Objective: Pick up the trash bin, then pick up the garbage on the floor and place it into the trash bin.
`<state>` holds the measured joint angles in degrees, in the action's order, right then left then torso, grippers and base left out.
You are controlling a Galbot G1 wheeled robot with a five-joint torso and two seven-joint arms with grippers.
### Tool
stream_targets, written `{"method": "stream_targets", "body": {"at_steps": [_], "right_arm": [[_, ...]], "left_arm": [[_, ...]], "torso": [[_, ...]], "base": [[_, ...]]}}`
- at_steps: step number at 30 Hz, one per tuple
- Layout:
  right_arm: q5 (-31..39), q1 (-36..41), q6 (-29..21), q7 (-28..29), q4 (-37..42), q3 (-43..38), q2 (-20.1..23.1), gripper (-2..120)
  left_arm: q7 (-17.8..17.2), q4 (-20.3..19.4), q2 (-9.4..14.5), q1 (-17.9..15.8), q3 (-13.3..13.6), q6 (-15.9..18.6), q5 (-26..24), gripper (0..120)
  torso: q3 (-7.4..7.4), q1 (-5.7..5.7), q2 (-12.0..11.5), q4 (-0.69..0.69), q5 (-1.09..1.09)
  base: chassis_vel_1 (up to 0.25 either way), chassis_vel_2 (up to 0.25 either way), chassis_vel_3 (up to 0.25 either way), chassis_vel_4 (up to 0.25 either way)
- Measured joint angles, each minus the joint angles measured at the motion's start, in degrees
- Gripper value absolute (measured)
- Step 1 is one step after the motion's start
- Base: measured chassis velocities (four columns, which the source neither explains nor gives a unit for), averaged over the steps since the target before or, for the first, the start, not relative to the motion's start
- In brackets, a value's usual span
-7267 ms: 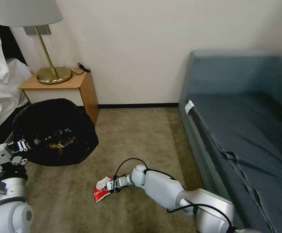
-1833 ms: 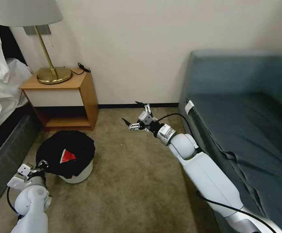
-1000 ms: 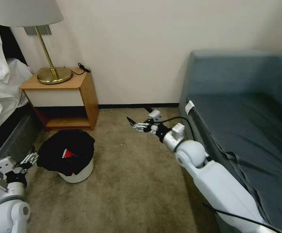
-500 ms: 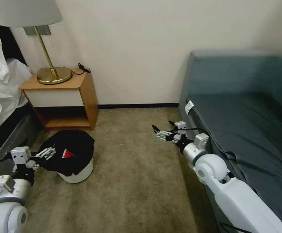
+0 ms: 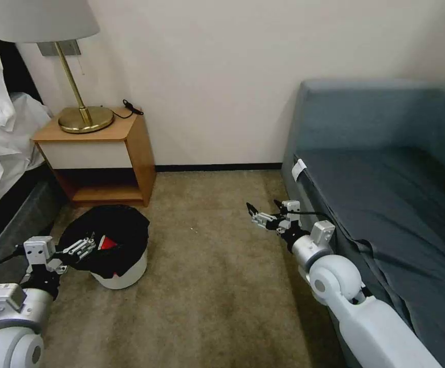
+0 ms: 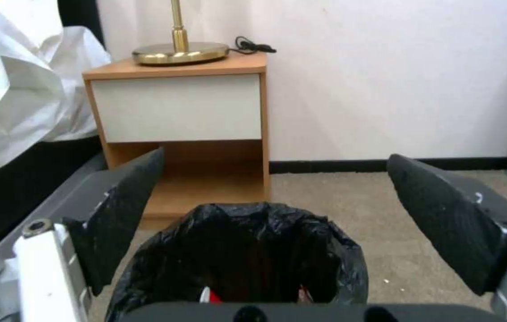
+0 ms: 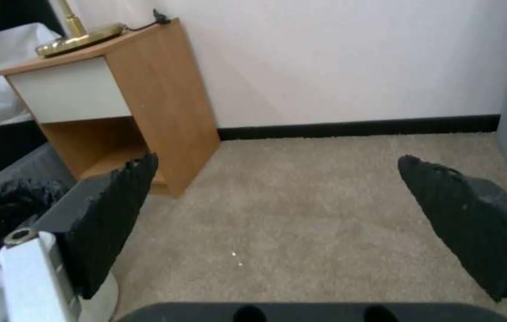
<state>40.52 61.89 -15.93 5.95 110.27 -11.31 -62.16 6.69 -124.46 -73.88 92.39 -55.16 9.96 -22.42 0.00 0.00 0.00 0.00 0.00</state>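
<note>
The trash bin (image 5: 124, 273), white with a black liner (image 5: 115, 230), stands upright on the carpet in front of the nightstand. A red packet of garbage (image 5: 109, 243) lies inside it, and its red edge (image 6: 213, 296) also peeks up in the left wrist view. My left gripper (image 5: 89, 244) is open at the bin's left rim, its black fingers (image 6: 123, 210) spread to either side of the liner (image 6: 247, 259) without touching it. My right gripper (image 5: 262, 207) hangs open and empty over bare carpet close to the sofa front. In the right wrist view the bin's liner (image 7: 2, 203) shows past its fingers (image 7: 468, 214).
A wooden nightstand (image 5: 107, 148) with a brass lamp (image 5: 84, 118) stands against the wall behind the bin. A bed with white sheets (image 5: 0, 128) runs along the left. A blue-grey sofa (image 5: 386, 204) fills the right. Open carpet (image 5: 207, 286) lies between them.
Earlier my right gripper held the red packet and my left held the bin up. Now the packet is in the bin on the floor. My left gripper has let go of the rim; my right has drawn back.
</note>
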Motion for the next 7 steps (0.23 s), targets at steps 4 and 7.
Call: {"method": "stream_targets", "body": {"at_steps": [4,7], "right_arm": [[-0.07,-0.01,0.0,0.0,0.0,0.0,-0.01,100],[-0.11,-0.04,0.0,-0.01,0.0,0.01,-0.02,100]], "left_arm": [[-0.08,0.02,-0.02,-0.03,0.0,0.02,-0.03,100],[-0.11,0.08,-0.03,-0.05,-0.02,0.03,-0.04,100]], "torso": [[0.0,0.0,0.0,0.0,0.0],[0.0,0.0,0.0,0.0,0.0]], "base": [[0.0,0.0,0.0,0.0],[0.0,0.0,0.0,0.0]]}}
